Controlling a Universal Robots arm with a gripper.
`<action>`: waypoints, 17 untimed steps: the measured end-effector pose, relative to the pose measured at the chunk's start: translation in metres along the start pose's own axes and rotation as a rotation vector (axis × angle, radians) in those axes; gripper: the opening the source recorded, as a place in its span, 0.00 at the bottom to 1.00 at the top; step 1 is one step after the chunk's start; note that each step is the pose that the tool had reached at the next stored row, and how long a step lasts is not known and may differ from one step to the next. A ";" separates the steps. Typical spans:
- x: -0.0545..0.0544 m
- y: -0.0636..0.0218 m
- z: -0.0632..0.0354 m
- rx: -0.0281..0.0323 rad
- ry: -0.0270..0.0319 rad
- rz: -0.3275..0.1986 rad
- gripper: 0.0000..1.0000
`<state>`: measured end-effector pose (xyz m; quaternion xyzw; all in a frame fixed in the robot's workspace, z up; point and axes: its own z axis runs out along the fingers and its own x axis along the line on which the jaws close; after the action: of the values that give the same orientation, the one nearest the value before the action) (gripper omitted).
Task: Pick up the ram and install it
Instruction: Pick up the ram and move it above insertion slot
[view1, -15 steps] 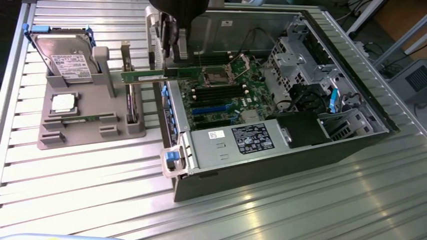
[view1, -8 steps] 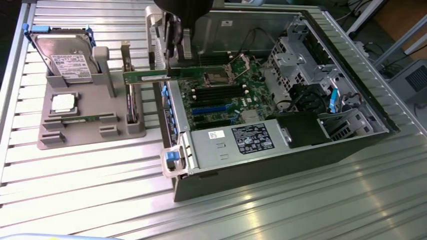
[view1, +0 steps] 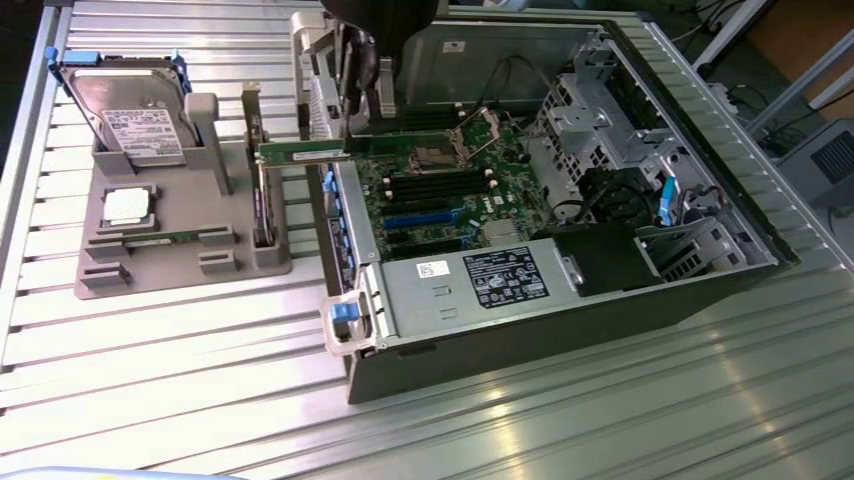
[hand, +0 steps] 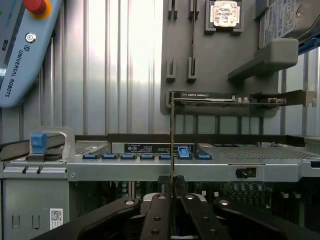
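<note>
The ram (view1: 300, 153) is a narrow green stick that hangs level above the gap between the grey holder (view1: 160, 270) and the open computer case (view1: 400, 340). My gripper (view1: 351, 142) comes down from above and is shut on the stick near its middle. In the wrist view the ram (hand: 172, 135) shows edge-on as a thin line rising from between the closed black fingers (hand: 159, 210) of the gripper (hand: 172, 189). The motherboard's black memory slots (view1: 434, 187) lie inside the case, to the exterior view's right of the stick.
The grey holder carries a hard drive (view1: 127, 110), a square silver processor (view1: 127, 205) and an upright expansion card (view1: 256, 180). The case's side wall with blue clips (hand: 145, 156) runs below the ram. A teach pendant (hand: 22, 55) lies on the ribbed table.
</note>
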<state>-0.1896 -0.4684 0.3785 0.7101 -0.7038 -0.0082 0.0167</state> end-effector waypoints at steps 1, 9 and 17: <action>0.000 -0.0008 0.0000 0.0000 0.0000 0.000 0.13; 0.000 -0.0060 -0.0002 0.0000 0.0005 0.000 0.13; 0.000 -0.0140 -0.0004 -0.0001 0.0010 0.000 0.13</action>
<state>-0.1755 -0.4683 0.3784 0.7101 -0.7038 -0.0079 0.0171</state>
